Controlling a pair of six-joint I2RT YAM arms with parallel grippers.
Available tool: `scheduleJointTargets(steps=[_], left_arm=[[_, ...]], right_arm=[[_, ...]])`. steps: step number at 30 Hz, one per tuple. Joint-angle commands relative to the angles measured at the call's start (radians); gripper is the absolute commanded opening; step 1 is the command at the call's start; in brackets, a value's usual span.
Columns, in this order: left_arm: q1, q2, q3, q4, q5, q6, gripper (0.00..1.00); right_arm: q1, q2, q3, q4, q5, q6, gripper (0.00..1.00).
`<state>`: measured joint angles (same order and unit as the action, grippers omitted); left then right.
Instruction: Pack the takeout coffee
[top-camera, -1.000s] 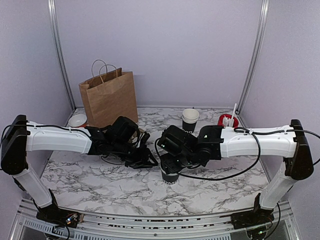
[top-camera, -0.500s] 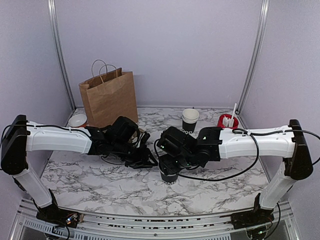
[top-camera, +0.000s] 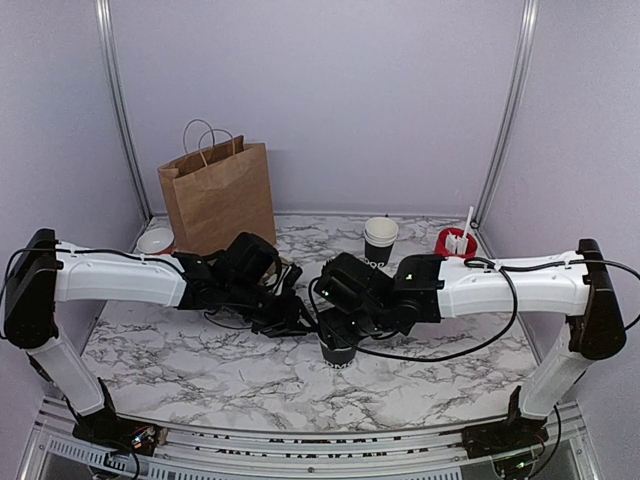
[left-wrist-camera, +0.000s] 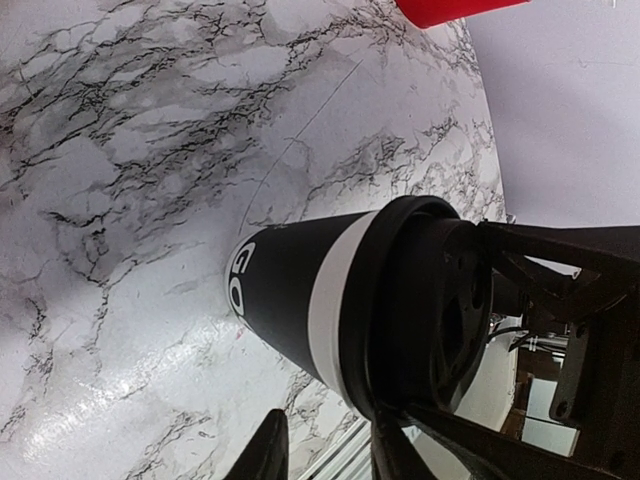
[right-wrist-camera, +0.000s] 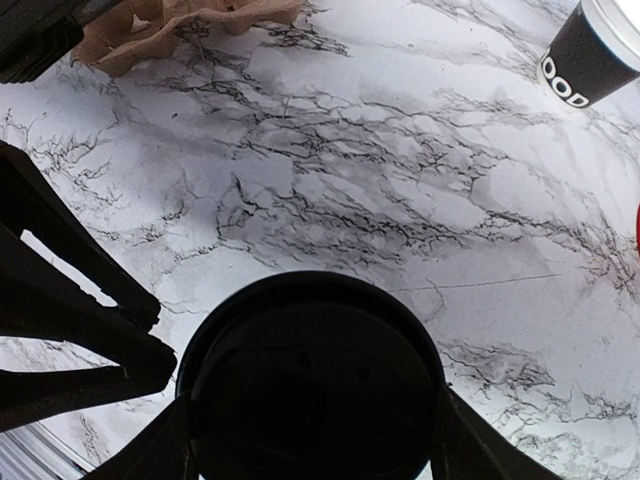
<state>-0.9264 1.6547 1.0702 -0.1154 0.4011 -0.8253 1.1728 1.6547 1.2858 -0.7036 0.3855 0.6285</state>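
The takeout coffee (top-camera: 338, 354) stands upright on the marble table near the front middle. It is a black paper cup (left-wrist-camera: 290, 290) with white lettering, a white rim and a black lid (right-wrist-camera: 312, 372). My right gripper (top-camera: 340, 332) comes down over it from above. It is shut on the coffee, with its fingers (right-wrist-camera: 150, 450) pressed against both sides of the lid. My left gripper (top-camera: 298, 322) sits just left of the cup. Its jaws are a little apart with nothing between them, and one finger (left-wrist-camera: 388, 452) is close to the lid's rim.
A brown paper bag (top-camera: 218, 195) stands upright at the back left with a small white dish (top-camera: 155, 240) beside it. A nested stack of cups (top-camera: 380, 238) and a red cup of white sticks (top-camera: 457, 241) stand at the back right. A brown molded-pulp cup carrier lies behind the left gripper.
My right gripper has settled slightly lower and leftward over the cup. The left gripper has barely moved.
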Motion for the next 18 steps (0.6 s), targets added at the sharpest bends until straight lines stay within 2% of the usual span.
scheduleJointTargets(steps=[1, 9, 18], left_arm=[[-0.012, 0.03, 0.045, 0.016, 0.013, 0.015, 0.29], [-0.014, 0.06, 0.057, 0.014, -0.005, 0.022, 0.29], [-0.024, 0.082, 0.057, -0.074, -0.099, 0.064, 0.26]], right_arm=[[-0.006, 0.025, -0.021, -0.024, -0.029, 0.009, 0.73], [-0.004, 0.027, -0.025, -0.02, -0.032, 0.011, 0.73], [0.008, 0.034, -0.023, -0.015, -0.028, 0.014, 0.73]])
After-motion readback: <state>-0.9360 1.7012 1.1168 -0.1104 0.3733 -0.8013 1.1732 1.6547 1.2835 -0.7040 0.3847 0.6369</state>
